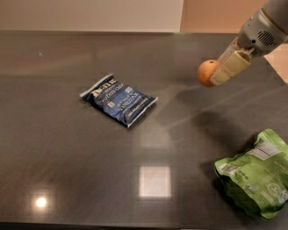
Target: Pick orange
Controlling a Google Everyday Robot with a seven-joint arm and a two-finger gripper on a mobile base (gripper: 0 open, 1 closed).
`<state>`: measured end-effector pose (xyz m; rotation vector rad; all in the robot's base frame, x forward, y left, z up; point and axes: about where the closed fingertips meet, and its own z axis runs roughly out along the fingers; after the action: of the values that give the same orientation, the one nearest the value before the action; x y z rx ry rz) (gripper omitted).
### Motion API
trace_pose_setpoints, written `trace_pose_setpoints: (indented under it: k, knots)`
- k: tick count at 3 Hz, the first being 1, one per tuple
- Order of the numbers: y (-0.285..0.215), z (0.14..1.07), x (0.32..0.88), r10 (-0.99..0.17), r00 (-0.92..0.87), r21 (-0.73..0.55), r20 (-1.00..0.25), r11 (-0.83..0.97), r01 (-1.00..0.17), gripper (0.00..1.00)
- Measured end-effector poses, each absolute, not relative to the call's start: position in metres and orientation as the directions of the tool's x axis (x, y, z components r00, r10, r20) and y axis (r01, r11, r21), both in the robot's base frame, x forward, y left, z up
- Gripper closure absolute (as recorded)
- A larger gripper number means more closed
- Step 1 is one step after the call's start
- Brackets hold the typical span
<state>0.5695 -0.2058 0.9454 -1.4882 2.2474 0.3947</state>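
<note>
While the grey arm (263, 31) slanted in from the upper right corner of the camera view, its tool (216, 75) hung over the far right part of the dark bench (67, 152), closed on the orange (205, 73). One cream-coloured finger (230, 67) lay across the right side of the fruit, pressed against its skin; the other finger was hidden behind it. The orange was small and round, with most of its left half showing. It hung clear of the glossy surface, touching nothing but the tool. A soft dark shadow (209, 121) lay on the bench below it and nearer the camera.

Well apart to the left, near the middle of the bench, a blue snack bag (119, 99) lay flat. Its length ran on a diagonal from upper left to lower right, and white lettering showed on its face. A green bag (256, 179) sat crumpled at the near right corner, well apart from the orange and partly cut off by the edge of the view, with a pale label on its top.

Two patches of light reflected off the near part of the bench: a bright square (154, 181) near the centre and a small round spot (40, 202) toward the left. A pale wall (90, 13) ran behind the far edge.
</note>
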Motion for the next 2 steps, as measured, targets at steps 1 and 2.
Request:
trace_pose_setpoints:
  k: [1, 2]
  knots:
    - [-0.194, 0.972, 0.557, -0.813, -0.311, -0.004, -0.492, 0.360, -0.933, 1.00]
    - [-0.173, 1.006, 0.548, -0.813, -0.265, -0.025, -0.519, 0.324, -0.946, 1.00]
